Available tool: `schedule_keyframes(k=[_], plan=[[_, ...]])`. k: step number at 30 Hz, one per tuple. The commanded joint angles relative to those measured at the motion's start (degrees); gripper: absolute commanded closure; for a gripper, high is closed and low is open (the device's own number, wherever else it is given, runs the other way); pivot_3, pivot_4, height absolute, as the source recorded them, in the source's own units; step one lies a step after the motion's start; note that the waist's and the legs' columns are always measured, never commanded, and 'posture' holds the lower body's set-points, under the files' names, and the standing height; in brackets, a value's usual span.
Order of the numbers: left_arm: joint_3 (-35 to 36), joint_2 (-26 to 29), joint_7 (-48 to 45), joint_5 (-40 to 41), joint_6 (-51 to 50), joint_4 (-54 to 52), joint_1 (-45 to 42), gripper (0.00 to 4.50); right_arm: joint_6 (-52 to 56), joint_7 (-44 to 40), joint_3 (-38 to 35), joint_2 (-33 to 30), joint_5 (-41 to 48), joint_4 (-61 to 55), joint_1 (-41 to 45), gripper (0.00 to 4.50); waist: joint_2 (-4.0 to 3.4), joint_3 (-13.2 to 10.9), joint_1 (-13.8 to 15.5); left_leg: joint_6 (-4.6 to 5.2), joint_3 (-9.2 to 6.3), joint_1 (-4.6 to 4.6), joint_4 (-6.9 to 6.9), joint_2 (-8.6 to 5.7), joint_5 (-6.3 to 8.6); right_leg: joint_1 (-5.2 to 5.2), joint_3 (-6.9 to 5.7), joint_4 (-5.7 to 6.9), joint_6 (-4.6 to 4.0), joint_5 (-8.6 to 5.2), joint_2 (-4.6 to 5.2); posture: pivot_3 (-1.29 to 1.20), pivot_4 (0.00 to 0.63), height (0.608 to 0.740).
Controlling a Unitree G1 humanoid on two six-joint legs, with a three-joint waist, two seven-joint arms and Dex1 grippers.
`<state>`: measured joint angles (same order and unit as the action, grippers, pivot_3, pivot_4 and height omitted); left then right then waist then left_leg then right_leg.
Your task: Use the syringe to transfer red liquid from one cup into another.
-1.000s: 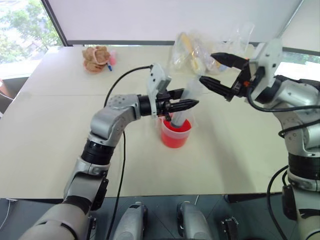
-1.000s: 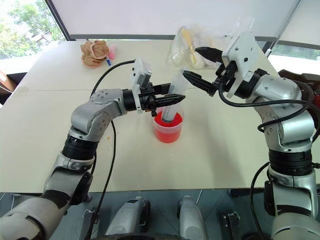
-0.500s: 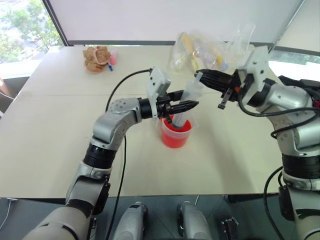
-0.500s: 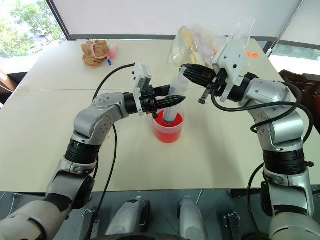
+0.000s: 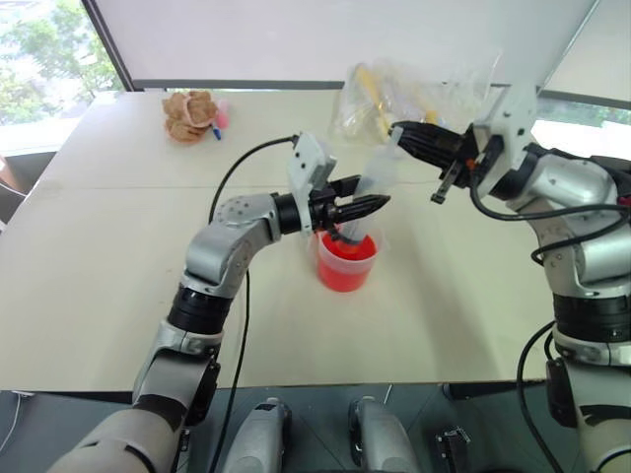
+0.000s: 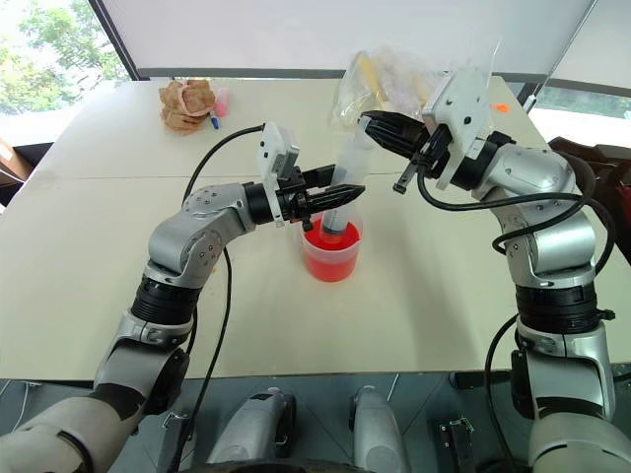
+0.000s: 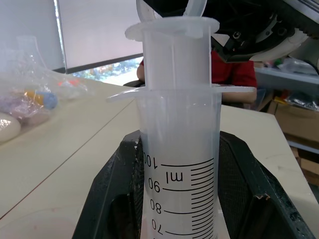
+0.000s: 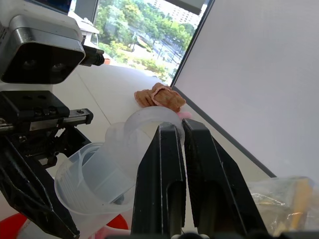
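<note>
The syringe point(image 5: 375, 180) stands tilted with its lower end in a clear cup point(image 5: 347, 268) that holds red liquid point(image 6: 330, 258) at the table's middle. My left gripper point(image 5: 367, 202) reaches in from the left and is shut on the syringe barrel; in the left wrist view its fingers point(image 7: 112, 199) flank the printed scale point(image 7: 177, 169). From the right, my right gripper point(image 5: 399, 130) is shut on the white plunger top point(image 8: 149, 117), its fingers point(image 8: 167, 169) pressed together on the thin rim. I cannot make out the other cup.
Clear plastic bags point(image 5: 394, 99) with yellow and white items lie at the back of the table behind the syringe. A brown crumpled lump point(image 5: 189, 113) sits at the back left. A black cable point(image 5: 242, 163) loops from my left wrist.
My right gripper was wide open beside the syringe top; it has closed onto the plunger top. The left gripper and the syringe have stayed in place.
</note>
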<state>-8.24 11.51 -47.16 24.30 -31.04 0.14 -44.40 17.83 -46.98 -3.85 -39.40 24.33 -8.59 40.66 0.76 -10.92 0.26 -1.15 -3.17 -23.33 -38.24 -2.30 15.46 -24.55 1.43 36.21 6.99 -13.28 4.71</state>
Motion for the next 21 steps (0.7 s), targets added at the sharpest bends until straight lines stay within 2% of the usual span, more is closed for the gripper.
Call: schedule_keyframes(k=[1,3,6,9,11,12,14,19,21], plan=[[-2.88,-0.25,-2.47,0.31,-0.18,-1.57,0.82,3.09,-0.96,4.04,-5.58,-1.03,-0.82,1.26,2.68,4.44,0.00,0.00,0.00,0.00,0.00,0.00,0.00,0.00,0.00,0.00,0.00,0.00,0.00,0.00,0.00,0.00,0.150,0.740],[-2.81,-0.21,-2.51,0.21,-0.06,-1.43,0.70,3.09,-0.91,4.15,-5.74,-1.03,-0.77,1.41,2.65,4.44,0.00,0.00,0.00,0.00,0.00,0.00,0.00,0.00,0.00,0.00,0.00,0.00,0.00,0.00,0.00,0.00,0.150,0.740],[-2.40,-0.38,-2.32,0.44,-0.10,-1.34,0.44,3.09,0.37,2.54,-5.83,-1.36,0.91,0.83,2.16,3.47,0.00,0.00,0.03,0.00,0.00,0.00,0.00,0.00,0.00,0.00,0.00,0.00,0.00,0.00,0.00,0.00,0.150,0.740],[-0.84,-1.24,-1.34,1.63,-0.60,-1.21,-0.76,3.09,0.99,3.15,-6.39,-1.51,0.84,-0.18,1.36,1.95,0.00,0.00,0.10,0.00,0.00,-0.01,0.00,0.00,0.00,0.00,0.00,-0.01,0.00,0.00,0.01,0.00,0.150,0.740],[0.30,-1.54,-0.74,1.98,-0.63,-0.75,-1.94,3.09,5.19,1.89,-7.82,-2.76,4.18,-2.06,-0.71,0.94,0.00,0.00,0.25,0.00,0.00,-0.01,0.00,0.01,0.00,0.00,0.00,-0.01,0.00,0.00,0.01,0.00,0.150,0.740],[0.59,-1.47,-0.55,1.73,-0.49,-0.50,-2.43,3.09,11.18,0.03,-8.60,-4.48,8.51,-3.97,-2.73,0.94,0.00,0.00,0.45,0.00,-0.01,-0.01,0.00,0.01,0.00,0.00,0.00,-0.01,0.00,0.00,0.01,0.00,0.150,0.740],[0.49,-0.75,-0.58,0.63,0.34,-0.27,-3.07,3.09,14.86,-3.24,-10.49,-6.50,13.29,-8.21,-7.90,0.94,0.00,0.00,0.61,0.01,-0.09,-0.03,0.00,0.04,0.00,0.03,-0.04,-0.04,0.00,0.00,0.01,0.00,0.150,0.740],[2.96,-0.28,0.23,2.53,-1.19,-0.65,-4.24,3.09,19.38,1.47,-20.16,-4.57,22.51,-7.78,-11.32,0.94,-0.01,-0.01,0.12,0.07,0.00,0.00,0.00,0.05,0.04,0.07,0.01,-0.06,-0.01,0.00,0.02,0.00,0.150,0.740],[4.38,-0.46,1.06,3.75,-1.93,-0.62,-4.89,3.09,19.11,2.77,-22.75,-4.17,23.24,-6.24,-12.08,0.94,-0.01,0.00,0.17,0.07,-0.03,0.03,-0.01,0.05,0.04,0.08,0.00,-0.02,-0.01,0.00,0.01,0.00,0.150,0.740]])
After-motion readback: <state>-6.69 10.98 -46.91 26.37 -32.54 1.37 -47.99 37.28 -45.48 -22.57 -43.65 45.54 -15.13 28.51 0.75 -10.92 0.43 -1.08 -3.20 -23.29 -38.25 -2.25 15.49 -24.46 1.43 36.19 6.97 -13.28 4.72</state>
